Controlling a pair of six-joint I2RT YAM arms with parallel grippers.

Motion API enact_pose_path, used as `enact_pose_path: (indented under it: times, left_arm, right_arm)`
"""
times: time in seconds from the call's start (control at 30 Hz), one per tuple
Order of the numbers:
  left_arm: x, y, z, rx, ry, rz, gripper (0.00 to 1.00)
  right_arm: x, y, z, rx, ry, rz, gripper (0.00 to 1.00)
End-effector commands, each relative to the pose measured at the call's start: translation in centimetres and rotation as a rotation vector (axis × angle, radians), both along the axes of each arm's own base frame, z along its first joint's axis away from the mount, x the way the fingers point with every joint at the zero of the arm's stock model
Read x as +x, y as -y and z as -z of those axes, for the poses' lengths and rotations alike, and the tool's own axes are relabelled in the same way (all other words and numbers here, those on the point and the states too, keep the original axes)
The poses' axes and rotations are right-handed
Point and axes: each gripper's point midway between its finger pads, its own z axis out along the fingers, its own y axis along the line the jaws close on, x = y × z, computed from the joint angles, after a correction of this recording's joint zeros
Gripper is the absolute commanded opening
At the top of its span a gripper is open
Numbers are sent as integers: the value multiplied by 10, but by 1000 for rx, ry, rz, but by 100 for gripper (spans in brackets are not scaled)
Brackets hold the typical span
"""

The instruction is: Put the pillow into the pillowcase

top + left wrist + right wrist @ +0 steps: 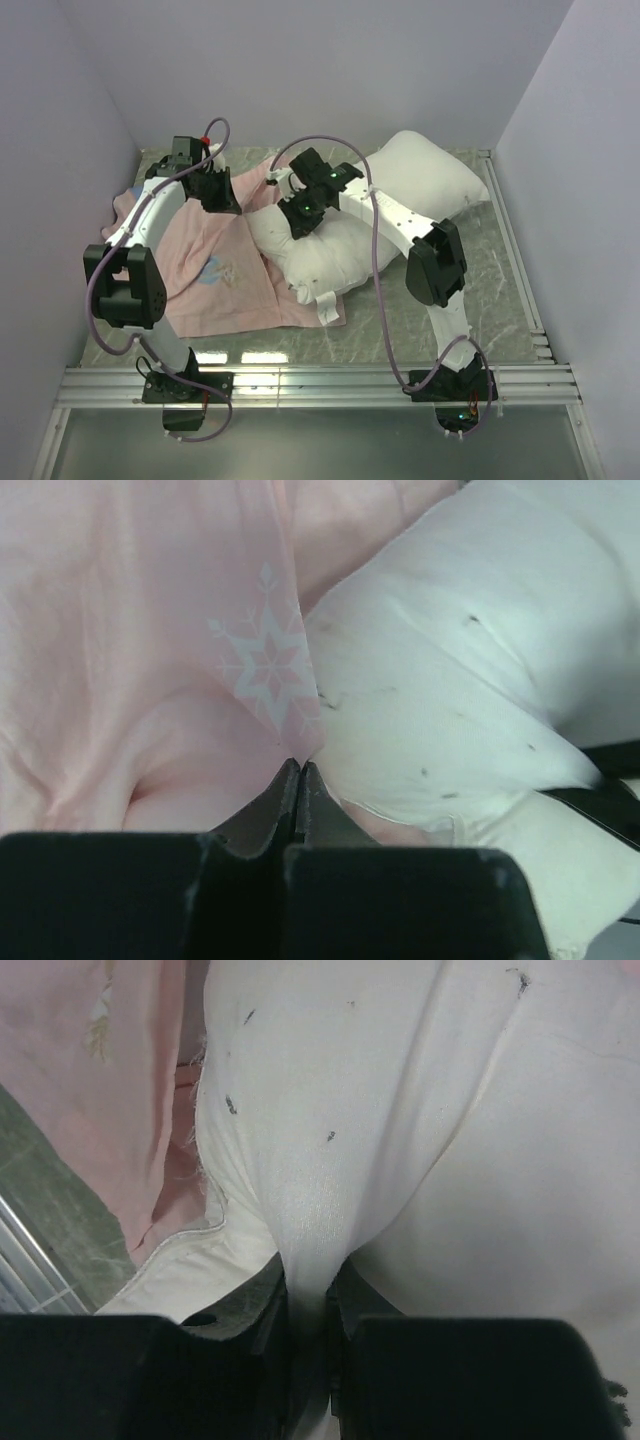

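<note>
Left jaws clenched on a lifted fold of the pillowcase [150, 660], pink side up, pale snowflake print just beyond the tips. Right jaws grasping a pinched ridge of the pillow [330, 1160]; white cloth is bunched between them. From above, the pillow [430, 170] runs on a diagonal, its long axis going from the near-left end by the small white tag [328, 306] out to the far-right corner of the desk [500, 280]. The pillowcase [215, 280] lies flat to its left, and the pillow's near-left end overlaps the pink cloth. The left-held fold sits just beside the pillow's left flank, touching or nearly so in the left wrist view. Cannot tell whether that fold is the mouth's upper lip, or whether any corner is inside yet. Judgement: insertion barely begun, and the coming move turns on pushing the pillow leftward, end first, under the raised pink edge. The right arm [400, 215] is nearer and already holds it. Room is tight: the left wall [60, 150] stands close behind the case, the far-right pillow end nears the side rails [505, 215], and the near rails [320, 385] bound the front. Risk: thin cloth slipping from the pinch.
</note>
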Motion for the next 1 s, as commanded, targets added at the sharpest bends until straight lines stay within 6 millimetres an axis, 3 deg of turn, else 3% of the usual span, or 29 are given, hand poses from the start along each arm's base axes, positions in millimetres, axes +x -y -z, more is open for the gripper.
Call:
enact_pose_path:
  times: [0.0,0.1,0.3,0.37,0.47,0.67,0.83,0.97]
  left_arm:
    - [-6,6,-31,-38,93,50,0]
    - [-15,8,-24,-47,66,72,0]
    - [-24,11,-20,-55,44,109,0]
    - [-24,15,-25,-72,48,127,0]
    - [-25,20,-29,-94,42,153,0]
    - [-40,27,-26,-133,1,209,0]
    - [-58,32,-28,-166,-32,253,0]
    - [-73,39,-32,-213,-38,331,0]
  right_arm:
    - [15,3,-3,-48,52,3,0]
    - [21,-4,-10,-25,58,14,0]
    - [24,-25,-54,49,114,-14,0]
    - [24,-32,-55,37,145,-39,0]
    - [25,-41,-38,-4,169,-73,0]
    - [71,-65,-33,61,271,3,0]
    - [113,-81,-71,325,279,178,0]
    - [135,-80,-57,388,272,324,0]
